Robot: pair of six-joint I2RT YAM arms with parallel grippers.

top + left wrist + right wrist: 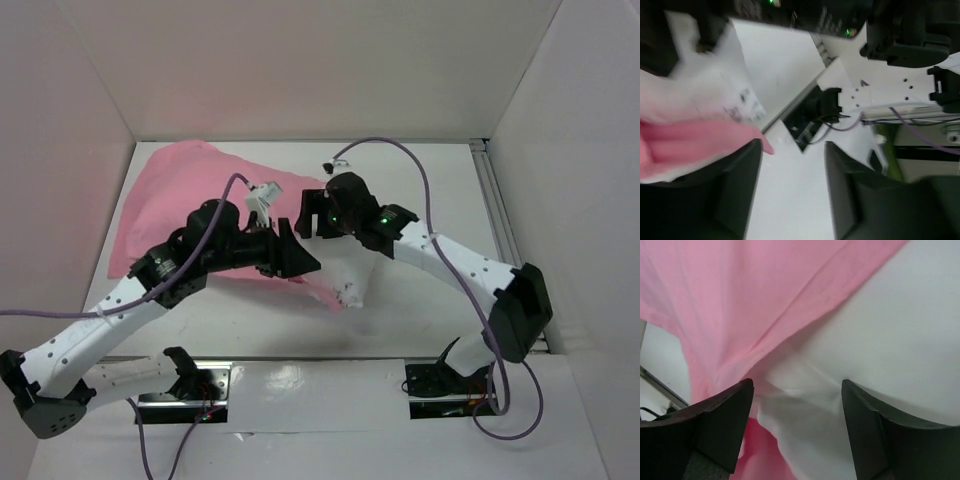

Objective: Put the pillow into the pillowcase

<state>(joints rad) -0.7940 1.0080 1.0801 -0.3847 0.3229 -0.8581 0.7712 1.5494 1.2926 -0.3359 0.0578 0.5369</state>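
Over the white table (400, 325), both arms bend inward above pillowcase (180, 190) and pillow (350, 272), left tool (793, 146) and right tool (796, 385) gaping.

I see the white surface (440, 200) carrying the pink pillowcase (180, 190), spread over its far left and middle; the white pillow (352, 282) shows at the pillowcase's near right end; a metal rail (497, 215) lines the surface's right edge.
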